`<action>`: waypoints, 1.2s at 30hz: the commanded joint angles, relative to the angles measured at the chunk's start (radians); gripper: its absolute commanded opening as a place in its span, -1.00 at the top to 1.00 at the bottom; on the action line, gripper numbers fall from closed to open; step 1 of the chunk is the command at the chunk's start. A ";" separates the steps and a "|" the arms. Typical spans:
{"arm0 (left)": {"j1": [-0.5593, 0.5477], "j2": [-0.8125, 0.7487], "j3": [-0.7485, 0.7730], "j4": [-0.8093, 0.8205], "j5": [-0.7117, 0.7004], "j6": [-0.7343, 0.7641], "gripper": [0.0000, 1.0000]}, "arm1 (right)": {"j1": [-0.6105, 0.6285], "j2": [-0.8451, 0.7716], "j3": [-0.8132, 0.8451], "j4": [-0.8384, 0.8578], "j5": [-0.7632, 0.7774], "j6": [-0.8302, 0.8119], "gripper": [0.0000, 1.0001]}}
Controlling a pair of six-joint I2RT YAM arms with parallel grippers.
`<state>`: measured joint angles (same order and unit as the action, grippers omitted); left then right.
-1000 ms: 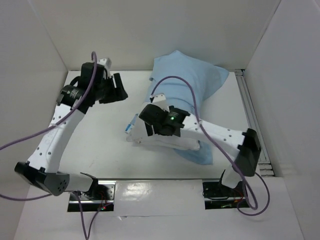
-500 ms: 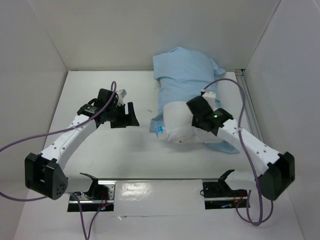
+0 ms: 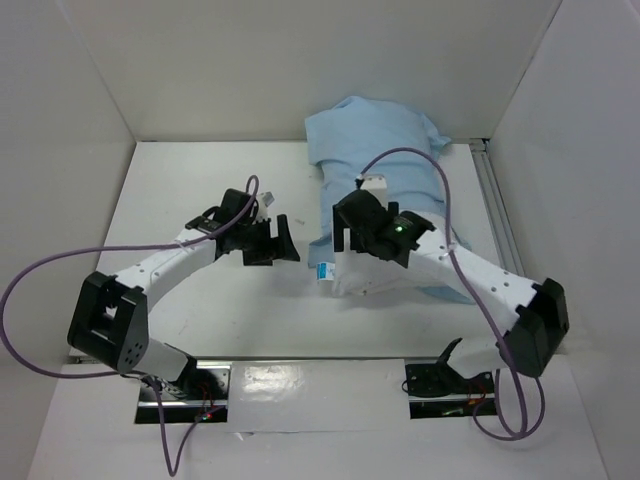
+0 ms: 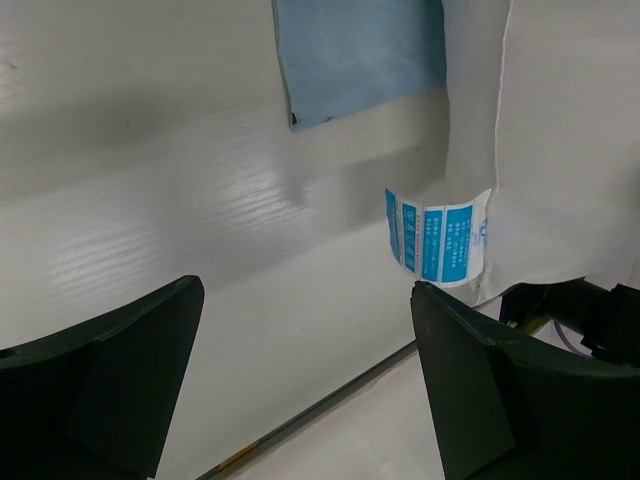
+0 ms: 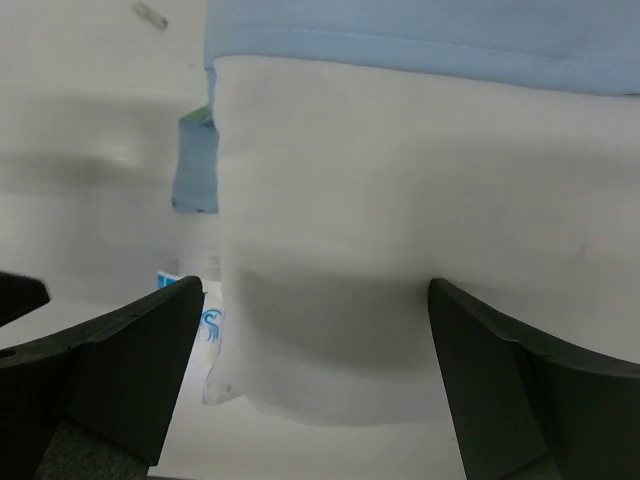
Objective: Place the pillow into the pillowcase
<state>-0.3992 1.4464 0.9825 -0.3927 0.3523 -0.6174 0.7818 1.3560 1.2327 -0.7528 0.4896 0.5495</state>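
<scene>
Two grippers, both spread wide and both empty. My left gripper (image 3: 280,240) hangs low over the table (image 3: 200,190), just beside the pillow's (image 3: 360,275) near-left corner, where the blue-and-white tag (image 4: 438,245) sticks out. My right gripper (image 3: 338,232) sits over the bare white end, its jaws standing to either side without pinching.

Most of the pillow is already inside the light blue pillowcase (image 3: 375,140), which is bunched toward the back wall. Only the near end still shows, with the hem lying across it. I judge the two grippers have gathered at this end because the mouth of the case is here. The next pull on the hem, or push on the stuffing, has to start from this spot.

Compared with half a second ago, my right gripper has swung from the right side of the exposed end over to its left side. My left gripper has closed in on the tagged corner and opened wider. The pillow has barely shifted.
</scene>
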 commanded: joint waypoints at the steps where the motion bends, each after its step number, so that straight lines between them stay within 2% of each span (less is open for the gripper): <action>1: -0.015 0.012 -0.010 0.068 -0.018 -0.019 -0.96 | 0.013 0.118 -0.002 0.064 0.047 0.059 -1.00; 3: -0.026 0.041 -0.010 0.078 -0.027 -0.009 -0.90 | 0.002 0.218 -0.002 0.027 0.085 0.087 -0.97; 6: -0.049 0.054 -0.019 0.104 -0.027 0.027 -0.85 | -0.027 0.258 0.049 0.015 0.096 0.063 0.46; 7: -0.058 0.080 -0.019 0.113 -0.036 0.037 -0.85 | -0.027 0.249 0.065 0.015 0.096 0.017 0.99; 10: -0.114 0.080 -0.010 0.139 -0.116 0.054 -0.85 | -0.036 0.154 0.129 0.006 0.044 -0.084 1.00; 15: -0.207 0.074 0.018 0.189 -0.243 0.100 -1.00 | -0.144 0.009 0.240 -0.034 -0.159 -0.246 1.00; 21: -0.207 0.052 0.027 0.304 -0.305 0.149 -1.00 | -0.245 -0.011 0.336 -0.086 -0.336 -0.307 1.00; 24: -0.196 0.052 0.027 0.316 -0.364 0.172 -1.00 | -0.268 -0.011 0.361 -0.097 -0.370 -0.316 1.00; 29: -0.175 0.094 0.066 0.380 -0.365 0.266 -1.00 | -0.279 -0.011 0.381 -0.108 -0.393 -0.326 1.00; 35: -0.164 0.196 0.125 0.419 -0.224 0.347 -1.00 | -0.289 -0.001 0.401 -0.126 -0.402 -0.326 1.00; 36: -0.164 0.213 0.125 0.439 -0.166 0.360 -1.00 | -0.300 0.009 0.401 -0.126 -0.402 -0.335 1.00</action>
<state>-0.5655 1.6287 1.0779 -0.0311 0.0704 -0.3321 0.4957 1.3788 1.5562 -0.9249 0.1204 0.2409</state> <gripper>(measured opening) 0.998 0.031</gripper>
